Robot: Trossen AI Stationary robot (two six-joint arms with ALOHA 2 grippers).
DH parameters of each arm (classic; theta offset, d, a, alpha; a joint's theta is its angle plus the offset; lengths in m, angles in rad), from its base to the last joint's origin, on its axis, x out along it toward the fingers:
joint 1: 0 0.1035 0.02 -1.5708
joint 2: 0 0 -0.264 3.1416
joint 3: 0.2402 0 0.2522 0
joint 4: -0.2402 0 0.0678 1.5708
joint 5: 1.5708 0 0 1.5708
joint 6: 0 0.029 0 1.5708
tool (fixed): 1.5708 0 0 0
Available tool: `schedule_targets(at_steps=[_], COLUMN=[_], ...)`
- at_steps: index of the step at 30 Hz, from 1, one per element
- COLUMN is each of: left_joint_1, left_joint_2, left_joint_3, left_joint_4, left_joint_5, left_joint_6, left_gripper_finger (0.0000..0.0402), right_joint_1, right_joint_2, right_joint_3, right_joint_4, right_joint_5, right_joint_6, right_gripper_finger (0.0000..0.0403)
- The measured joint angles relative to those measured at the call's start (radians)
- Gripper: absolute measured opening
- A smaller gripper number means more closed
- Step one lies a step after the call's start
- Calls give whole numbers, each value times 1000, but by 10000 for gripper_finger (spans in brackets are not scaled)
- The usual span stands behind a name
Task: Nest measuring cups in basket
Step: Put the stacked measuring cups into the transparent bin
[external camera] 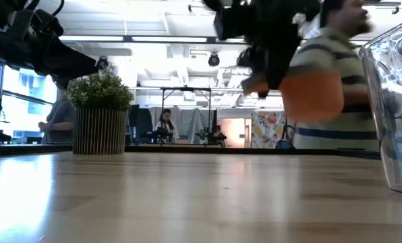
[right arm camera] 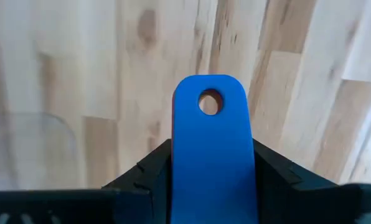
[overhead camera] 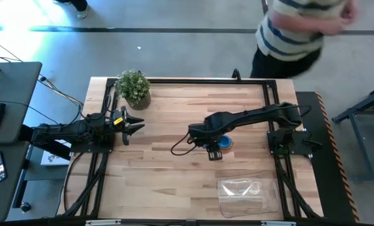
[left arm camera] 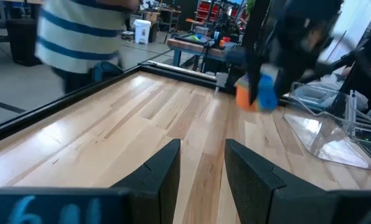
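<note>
My right gripper (overhead camera: pixel 216 152) hangs above the middle of the table, just beyond the far side of the clear basket (overhead camera: pixel 242 192), and is shut on a blue measuring cup (overhead camera: pixel 225 143). A red-orange cup (external camera: pixel 311 95) sits together with the blue one (left arm camera: pixel 267 93), both up in the air. The basket rests on its base near the table's near right corner, and its wall (external camera: pixel 395 101) shows at the low view's right. My left gripper (overhead camera: pixel 135 125) waits open at the table's left side, level, touching nothing. The yellow-green rim of another cup shows between the blue and the red-orange one. My right gripper (right arm camera: pixel 210 163) pinches the blue cup's flat handle (right arm camera: pixel 210 134) between its two fingers, which lie along it. The handle's free end with the hanging hole (right arm camera: pixel 210 101) sticks out past the fingertips, and a red edge shows under it. The cups are lifted clear of the table.
A potted plant (overhead camera: pixel 133 88) in a ribbed pot stands at the far left of the table. A person in a striped shirt (overhead camera: pixel 293 31) moves just beyond the far edge. Bare wood lies between the two arms and left of the basket.
</note>
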Motion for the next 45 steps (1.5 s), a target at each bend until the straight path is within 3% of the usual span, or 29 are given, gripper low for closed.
schedule_targets(at_steps=[9, 19, 34, 45], left_joint_1=[0, 0, 0, 0], left_joint_2=[0, 0, 0, 0], left_joint_3=[0, 0, 0, 0], left_joint_4=[0, 0, 0, 0], left_joint_5=[0, 0, 0, 0], left_joint_6=[0, 0, 0, 0], left_gripper_finger=[115, 115, 115, 115], right_joint_1=[62, 187, 533, 712], right_joint_2=[-193, -329, -339, -253], right_joint_3=[0, 0, -2, -4], right_joint_4=[-22, -176, -214, -189], right_joint_5=[59, 152, 221, 259], right_joint_6=[247, 517, 956, 1065], right_gripper_finger=[146, 144, 144, 143])
